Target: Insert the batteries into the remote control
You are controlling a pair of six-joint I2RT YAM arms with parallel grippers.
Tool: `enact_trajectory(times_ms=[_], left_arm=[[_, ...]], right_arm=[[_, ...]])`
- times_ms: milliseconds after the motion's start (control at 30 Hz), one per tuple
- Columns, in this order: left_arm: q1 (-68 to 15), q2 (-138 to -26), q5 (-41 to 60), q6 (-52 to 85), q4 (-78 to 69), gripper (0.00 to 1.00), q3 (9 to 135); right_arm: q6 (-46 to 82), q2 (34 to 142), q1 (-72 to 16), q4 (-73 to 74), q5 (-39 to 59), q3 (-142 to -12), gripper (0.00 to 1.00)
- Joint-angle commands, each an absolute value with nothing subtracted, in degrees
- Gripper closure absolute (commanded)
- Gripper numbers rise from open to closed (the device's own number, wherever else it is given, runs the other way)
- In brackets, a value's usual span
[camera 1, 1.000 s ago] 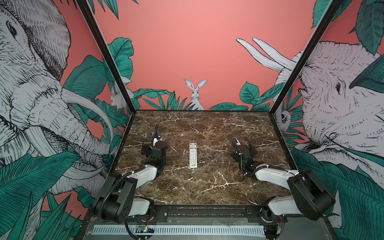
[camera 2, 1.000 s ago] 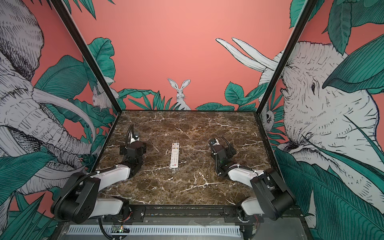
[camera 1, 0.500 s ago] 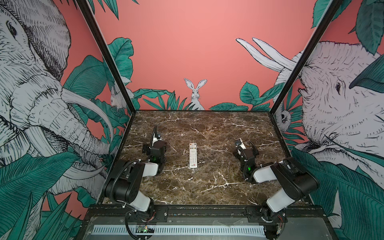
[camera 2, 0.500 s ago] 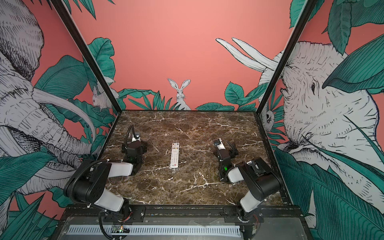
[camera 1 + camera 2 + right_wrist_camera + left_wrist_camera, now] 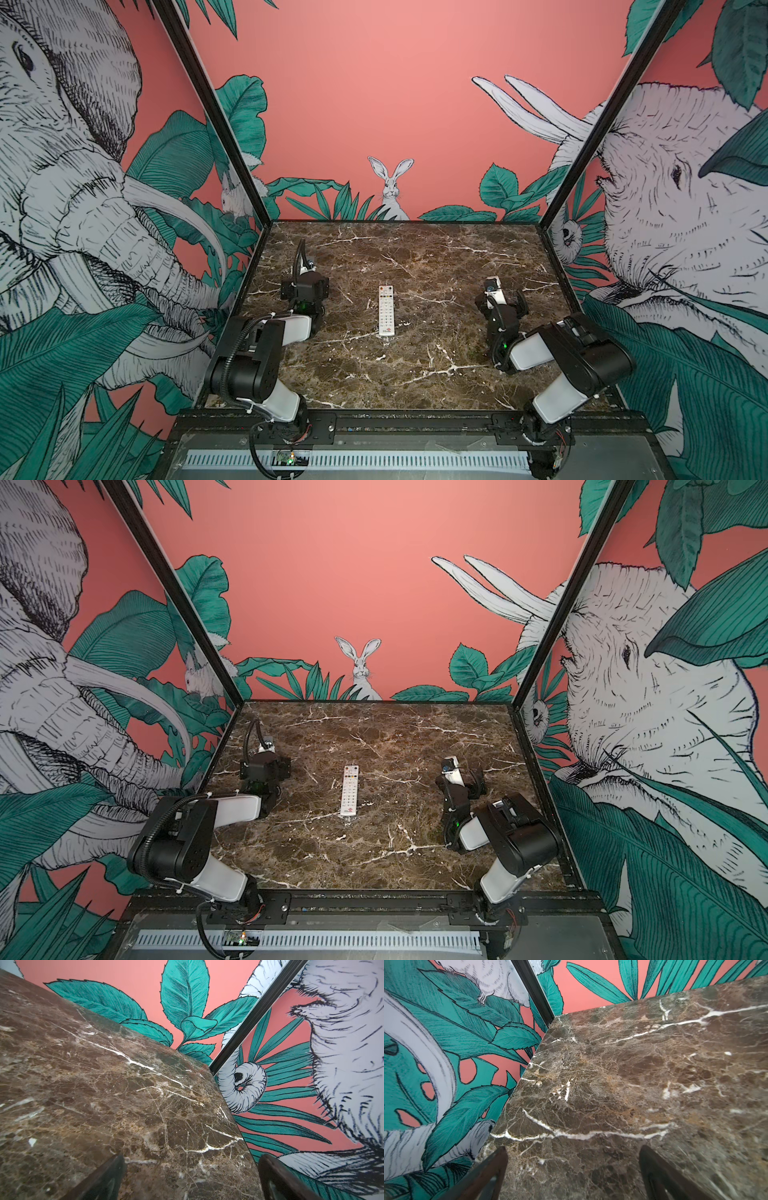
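The remote control [image 5: 386, 309] lies flat in the middle of the marble table [image 5: 415, 374], buttons up, red logo at its near end, well apart from both arms, likely so that either can reach it; its back faces down, so it probably needs turning over; the left gripper [image 5: 572, 1153] and right gripper [image 5: 191, 1159] gape wide, holding nothing, aimed at the bare far corners; no batteries show.

Remote control [image 5: 386, 309] lies on table [image 5: 415, 374] near centre, lengthwise front to back, in both top views. Left arm [image 5: 291, 328] sits left of it, right arm [image 5: 536, 353] right, both well apart from it.
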State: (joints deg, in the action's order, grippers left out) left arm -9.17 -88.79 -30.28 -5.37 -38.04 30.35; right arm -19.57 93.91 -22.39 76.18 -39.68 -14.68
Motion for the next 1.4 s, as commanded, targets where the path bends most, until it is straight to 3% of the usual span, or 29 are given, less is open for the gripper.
enact_trajectory(times_ms=[0, 233, 367, 467, 567, 667, 733, 800, 1367], left_arm=[[-8.9, -87.0, -29.1, -4.7, -40.8, 0.01, 28.0], [-8.7, -87.1, -26.4, -5.5, -42.3, 0.01, 27.5], [-7.0, -87.3, -21.3, -5.1, -40.4, 0.01, 28.2], [-6.6, -87.2, -18.1, -5.6, -41.7, 0.01, 27.5], [-5.5, -87.1, -13.3, -6.0, -43.0, 0.01, 26.6], [-4.5, -90.4, -6.0, -7.9, -54.6, 0.01, 22.7], [-4.4, -88.2, -5.9, -7.4, -48.4, 0.01, 23.6], [-4.4, -90.1, -6.1, -7.8, -53.8, 0.01, 22.7], [-4.4, -88.8, -6.3, -7.5, -50.3, 0.00, 23.1]], right_arm=[[-17.6, 94.4, -21.6, 80.5, -42.0, -15.0, 0.00], [-11.3, 92.2, -17.7, 75.7, -41.4, -14.9, 0.00], [-6.5, 87.6, -13.1, 65.3, -33.4, -16.8, 0.00], [-0.4, 88.7, -5.6, 59.0, -18.8, -18.9, 0.00], [1.1, 87.3, -4.0, 49.8, -16.0, -22.2, 0.00], [0.8, 88.7, -4.0, 55.2, -17.1, -20.8, 0.01], [1.5, 89.0, -4.0, 55.8, -19.1, -20.9, 0.01], [1.9, 88.7, -4.0, 55.1, -19.6, -20.7, 0.01], [1.6, 88.9, -4.0, 55.5, -19.7, -20.8, 0.01]])
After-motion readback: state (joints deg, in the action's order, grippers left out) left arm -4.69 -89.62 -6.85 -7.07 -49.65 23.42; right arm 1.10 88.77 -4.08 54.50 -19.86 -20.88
